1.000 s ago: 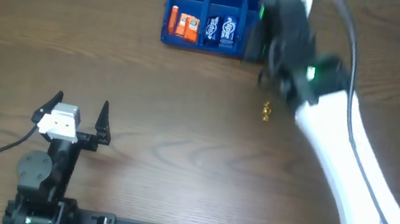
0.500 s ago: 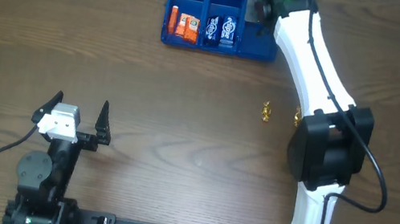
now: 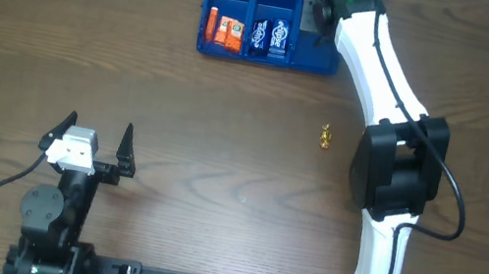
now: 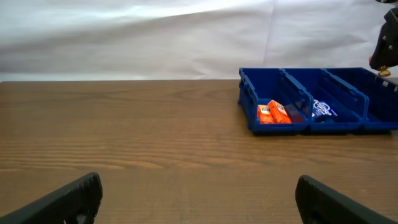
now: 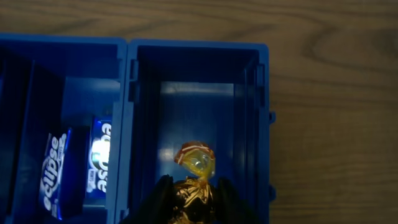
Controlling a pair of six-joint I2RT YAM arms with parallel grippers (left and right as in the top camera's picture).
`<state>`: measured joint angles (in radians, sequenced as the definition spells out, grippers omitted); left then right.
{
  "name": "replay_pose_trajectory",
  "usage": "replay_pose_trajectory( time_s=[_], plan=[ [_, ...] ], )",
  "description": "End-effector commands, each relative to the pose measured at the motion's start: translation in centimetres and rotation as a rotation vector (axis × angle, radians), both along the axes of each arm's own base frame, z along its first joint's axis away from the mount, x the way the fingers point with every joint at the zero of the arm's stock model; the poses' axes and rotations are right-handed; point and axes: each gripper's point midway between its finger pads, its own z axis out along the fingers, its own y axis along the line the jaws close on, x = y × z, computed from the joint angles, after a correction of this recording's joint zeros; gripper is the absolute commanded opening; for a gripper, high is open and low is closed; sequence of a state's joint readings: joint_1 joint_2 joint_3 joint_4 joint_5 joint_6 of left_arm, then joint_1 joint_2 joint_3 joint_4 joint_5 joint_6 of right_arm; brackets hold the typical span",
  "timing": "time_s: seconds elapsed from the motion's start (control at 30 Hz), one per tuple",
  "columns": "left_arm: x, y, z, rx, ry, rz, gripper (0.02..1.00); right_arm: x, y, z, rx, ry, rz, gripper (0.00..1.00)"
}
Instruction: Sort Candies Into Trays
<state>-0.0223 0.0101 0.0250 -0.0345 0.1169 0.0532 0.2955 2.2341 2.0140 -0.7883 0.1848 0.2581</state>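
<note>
A blue tray (image 3: 207, 11) with three compartments lies at the table's far side. Orange candies (image 3: 224, 29) are in its left compartment and blue packs (image 3: 269, 37) in the middle one. My right gripper (image 5: 194, 200) is shut on a gold-wrapped candy (image 5: 194, 174), hanging over the bare right compartment (image 5: 196, 112). In the top view the right gripper (image 3: 317, 10) is over the tray's right end. Another gold candy (image 3: 325, 136) lies on the table below the tray. My left gripper (image 3: 98, 132) stands open near the front left, far from the tray (image 4: 273, 127), with nothing between its fingers.
The right arm's white link and black elbow (image 3: 396, 172) stretch from the front edge up to the tray. Bare wood table surrounds the tray on all sides. A white backdrop (image 4: 186, 37) stands behind the table's far edge.
The right arm has moved lower, bringing its gripper with the gold candy over the tray's right compartment. The left arm has not moved.
</note>
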Motion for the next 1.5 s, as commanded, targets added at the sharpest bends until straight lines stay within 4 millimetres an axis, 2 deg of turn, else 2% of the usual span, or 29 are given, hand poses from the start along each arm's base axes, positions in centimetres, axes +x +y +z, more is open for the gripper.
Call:
replay_pose_trajectory(
  time_s=[0.03, 0.17, 0.27, 0.3, 0.37, 0.43, 0.5, 0.57, 0.6, 0.63, 0.7, 0.77, 0.87, 1.0, 1.3, 1.5],
  plan=[
    [-0.1, -0.1, -1.6, 0.007, 0.046, -0.007, 0.998, 0.4, 0.1, 0.5, 0.015, -0.012, 0.006, 0.478],
    [-0.1, -0.1, -1.6, 0.007, 0.046, -0.007, 0.998, 0.3, 0.8, 1.2, 0.046, -0.02, 0.028, 0.529],
    [-0.1, -0.1, -1.6, 0.007, 0.046, -0.007, 0.998, -0.3, 0.5, 3.5, 0.047, -0.044, 0.025, 0.531],
    [-0.1, -0.1, -1.6, 0.007, 0.046, -0.007, 0.998, -1.0, 0.0, 5.4, 0.039, -0.06, 0.017, 0.531],
    [-0.1, -0.1, -1.7, 0.007, 0.047, -0.007, 0.996, -2.4, -0.5, 8.0, 0.033, -0.071, 0.03, 0.533],
    [-0.1, -0.1, -1.7, 0.007, 0.047, -0.007, 0.998, -4.9, -1.3, 10.9, 0.027, -0.07, 0.037, 0.533],
    [-0.1, -0.1, -1.6, 0.007, 0.046, -0.007, 0.998, -7.7, -2.1, 12.5, 0.022, -0.051, 0.037, 0.531],
    [-0.1, -0.1, -1.7, 0.007, 0.047, -0.007, 0.998, -10.2, -2.8, 12.7, 0.015, -0.026, 0.037, 0.529],
    [-0.1, -0.1, -1.7, 0.007, 0.047, -0.007, 0.998, -12.0, -3.4, 11.8, 0.008, -0.001, 0.036, 0.527],
    [-0.1, -0.1, -1.7, 0.007, 0.047, -0.007, 0.998, -13.0, -3.7, 11.0, 0.006, 0.014, 0.035, 0.529],
    [-0.1, -0.1, -1.7, 0.007, 0.047, -0.007, 0.996, -15.0, -4.2, 8.2, 0.0, 0.059, 0.024, 0.531],
    [-0.1, -0.1, -1.6, 0.007, 0.046, -0.007, 0.998, -16.7, -4.7, 4.6, -0.006, 0.121, 0.007, 0.533],
    [-0.1, -0.1, -1.7, 0.007, 0.047, -0.007, 0.998, -18.1, -5.2, 0.0, -0.023, 0.192, 0.006, 0.516],
    [-0.1, -0.1, -1.6, 0.007, 0.046, -0.007, 0.998, -19.0, -5.1, -3.6, 0.026, 0.241, 0.013, 0.489],
    [-0.1, -0.1, -1.7, 0.007, 0.047, -0.007, 0.996, -18.8, -4.3, -8.8, 0.057, 0.336, 0.024, 0.487],
    [-0.1, -0.1, -1.6, 0.007, 0.046, -0.007, 0.998, -19.7, -4.8, -9.7, 0.037, 0.379, 0.017, 0.494]
  ],
)
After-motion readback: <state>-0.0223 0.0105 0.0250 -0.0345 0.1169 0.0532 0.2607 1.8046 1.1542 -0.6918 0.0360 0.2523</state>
